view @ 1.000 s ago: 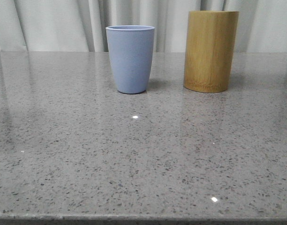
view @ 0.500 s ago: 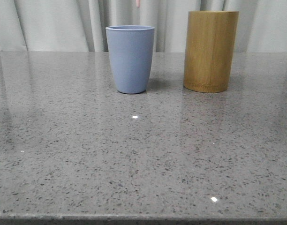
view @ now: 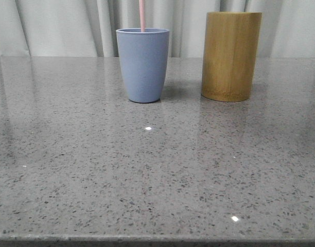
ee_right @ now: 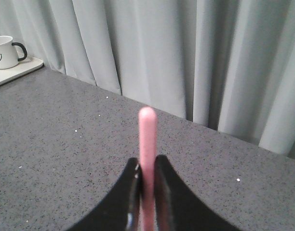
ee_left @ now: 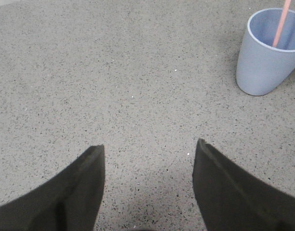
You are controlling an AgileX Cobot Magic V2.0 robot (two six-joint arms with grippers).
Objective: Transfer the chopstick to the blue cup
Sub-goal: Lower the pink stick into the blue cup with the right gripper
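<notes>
The blue cup (view: 143, 64) stands upright at the back of the grey table, left of centre. A pale pink chopstick (view: 142, 15) comes down from above the front view into the cup's mouth; its lower part shows inside the cup (ee_left: 281, 24) in the left wrist view. My right gripper (ee_right: 147, 166) is shut on the chopstick (ee_right: 147, 139), whose rounded end sticks out past the fingertips. That gripper is out of the front view. My left gripper (ee_left: 150, 149) hangs open over bare table, some way from the blue cup (ee_left: 268, 62), with nothing between its fingers.
A taller yellow-brown bamboo cylinder (view: 231, 55) stands right of the blue cup. Grey curtains hang behind the table. A white mug with a smiley face (ee_right: 5, 51) sits on a pale tray (ee_right: 17, 71) at a far table edge in the right wrist view.
The pink chopstick has come down from above the front view: absent one second ago, only its tip showed half a second ago, and now it reaches into the blue cup.
</notes>
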